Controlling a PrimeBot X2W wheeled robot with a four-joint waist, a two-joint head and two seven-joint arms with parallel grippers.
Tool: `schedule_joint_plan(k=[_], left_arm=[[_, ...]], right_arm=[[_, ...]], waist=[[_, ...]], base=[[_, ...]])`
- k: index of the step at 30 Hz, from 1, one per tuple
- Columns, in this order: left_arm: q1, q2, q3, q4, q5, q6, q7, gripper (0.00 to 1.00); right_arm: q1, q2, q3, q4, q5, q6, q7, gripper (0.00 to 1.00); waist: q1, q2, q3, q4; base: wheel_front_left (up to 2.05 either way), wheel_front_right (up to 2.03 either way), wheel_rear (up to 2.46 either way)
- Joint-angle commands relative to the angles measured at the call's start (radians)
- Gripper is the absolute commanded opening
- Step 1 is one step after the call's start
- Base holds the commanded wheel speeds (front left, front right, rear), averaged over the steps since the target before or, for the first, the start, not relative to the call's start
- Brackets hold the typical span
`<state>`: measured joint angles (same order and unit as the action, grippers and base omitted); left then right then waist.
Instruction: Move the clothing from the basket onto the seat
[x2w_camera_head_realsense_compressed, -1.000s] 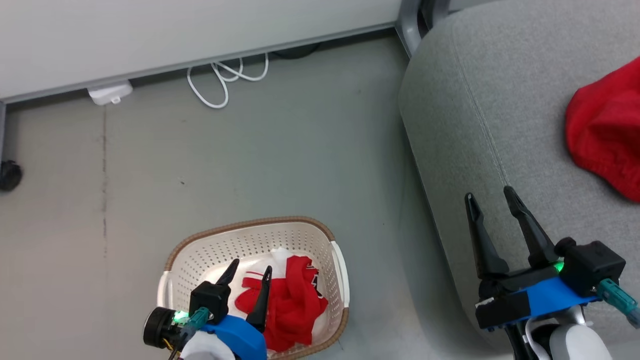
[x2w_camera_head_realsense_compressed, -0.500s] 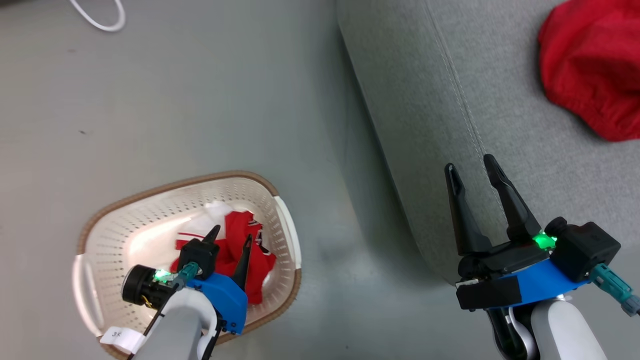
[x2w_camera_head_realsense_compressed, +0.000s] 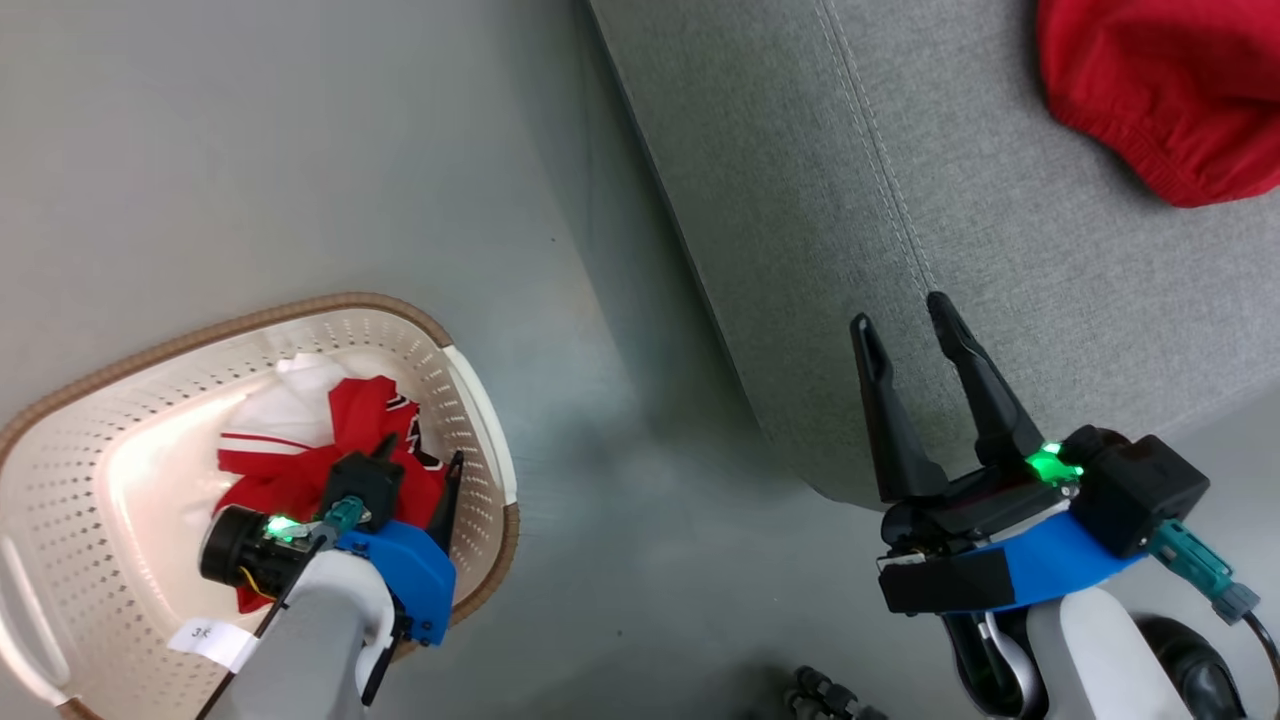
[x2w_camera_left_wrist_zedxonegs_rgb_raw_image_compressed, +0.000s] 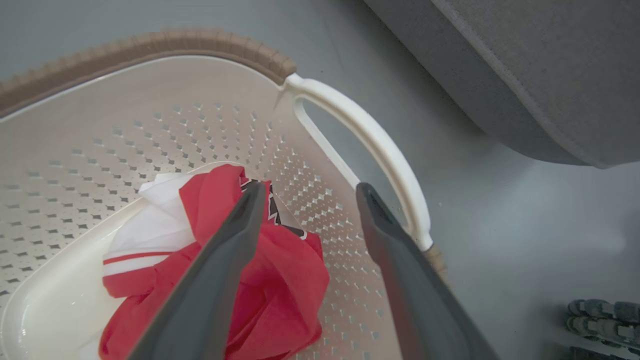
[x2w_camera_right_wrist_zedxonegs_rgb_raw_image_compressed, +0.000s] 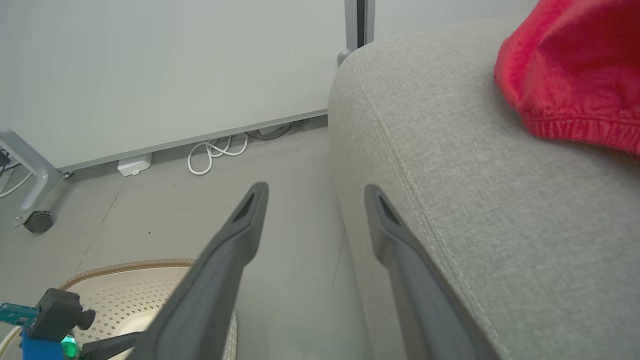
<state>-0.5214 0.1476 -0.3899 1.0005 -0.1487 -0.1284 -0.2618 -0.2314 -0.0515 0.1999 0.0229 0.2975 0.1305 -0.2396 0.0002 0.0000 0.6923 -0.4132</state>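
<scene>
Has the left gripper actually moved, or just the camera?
Yes. Judged against the basket, the left gripper has shifted from its middle toward the white handle on the sofa side, open over the red clothes.

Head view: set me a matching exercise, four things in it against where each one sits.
Things:
1. left claw
2. right claw
3. plain red garment
4. striped garment

Places and states:
A. lying on the seat
B. open, by the seat's edge
C. lying in the basket
D. open, over the basket

Pairs: 1-D, 2-B, 3-A, 4-C.
</scene>
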Motion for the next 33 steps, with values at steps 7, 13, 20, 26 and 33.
schedule_joint_plan(k=[7,13,20,26,33], left_arm=[[-0.059,0.039,0.013,0.036,0.018,0.085,-0.005,1.0],[-0.094,0.057,0.038,0.091,0.001,0.164,0.001,1.0],[-0.126,0.066,0.049,0.131,-0.019,0.182,0.007,1.0],[-0.148,0.075,0.046,0.154,-0.026,0.195,0.009,1.0],[-0.165,0.072,0.041,0.188,-0.038,0.198,0.027,1.0]], right_arm=[[-0.039,0.002,0.047,0.002,0.03,0.001,-0.017,1.0],[-0.046,0.002,0.074,0.013,0.047,0.001,-0.024,1.0],[-0.044,0.002,0.07,0.002,0.052,0.001,-0.026,1.0],[-0.02,0.002,0.062,-0.024,0.052,0.001,-0.027,1.0],[-0.008,0.002,0.062,-0.049,0.055,0.001,-0.027,1.0]], waist=[[-0.0002,0.0,0.062,-0.039],[-0.0002,0.0,0.097,-0.059],[-0.0002,0.0,0.123,-0.068],[-0.0002,0.0,0.139,-0.065],[-0.0002,0.0,0.152,-0.063]], base=[[0.0,0.0,0.0],[0.0,0.0,0.0],[0.0,0.0,0.0],[0.0,0.0,0.0],[0.0,0.0,0.0]])
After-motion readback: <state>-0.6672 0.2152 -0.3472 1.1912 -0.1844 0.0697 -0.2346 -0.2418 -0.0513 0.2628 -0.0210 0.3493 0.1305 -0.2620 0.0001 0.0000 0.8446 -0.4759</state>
